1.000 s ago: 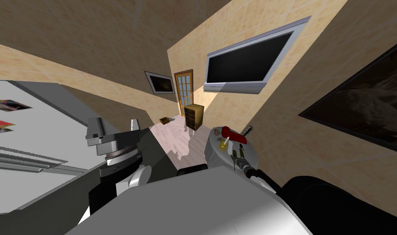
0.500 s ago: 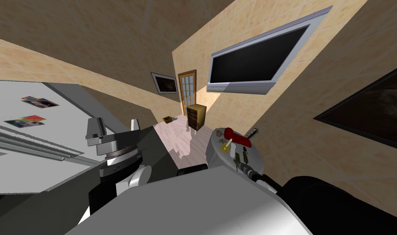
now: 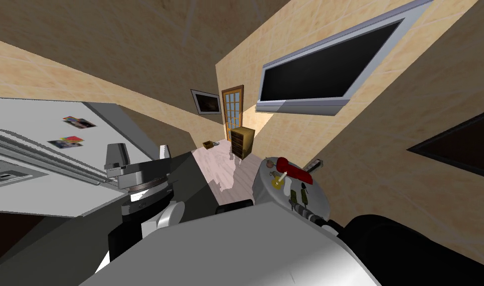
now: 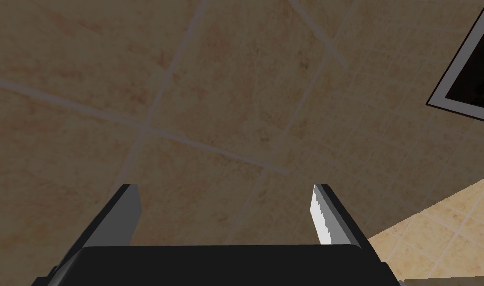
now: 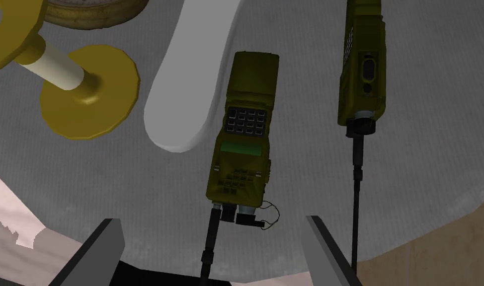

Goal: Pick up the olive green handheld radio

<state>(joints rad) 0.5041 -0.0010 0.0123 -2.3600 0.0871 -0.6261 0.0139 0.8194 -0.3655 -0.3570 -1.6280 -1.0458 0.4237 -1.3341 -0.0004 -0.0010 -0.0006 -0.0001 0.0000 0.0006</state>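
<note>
Approach step. The grey table (image 5: 425,174) carries the olive keypad radio (image 5: 243,144) lying flat, a second olive radio (image 5: 363,74) beside it. Your right gripper (image 5: 212,221) hovers at its antenna end, fingers apart — next, advance and straddle the body. Your left gripper (image 4: 226,191) is parted too.

The right gripper (image 5: 213,248) hangs over the round grey table (image 5: 435,149) with its fingers (image 5: 109,246) spread wide. The keypad radio (image 5: 243,139) lies between their lines, with bare tabletop along both flanks of its near half. Toward its far end a white rounded bar (image 5: 191,84) crowds one flank; whether the two touch cannot be told. On the other flank a second olive radio (image 5: 363,69) lies apart, its thin black antenna (image 5: 356,198) running close past the outer side of the nearer finger. A yellow disc (image 5: 89,92) sits beyond the white bar, clear of the gap.
</note>
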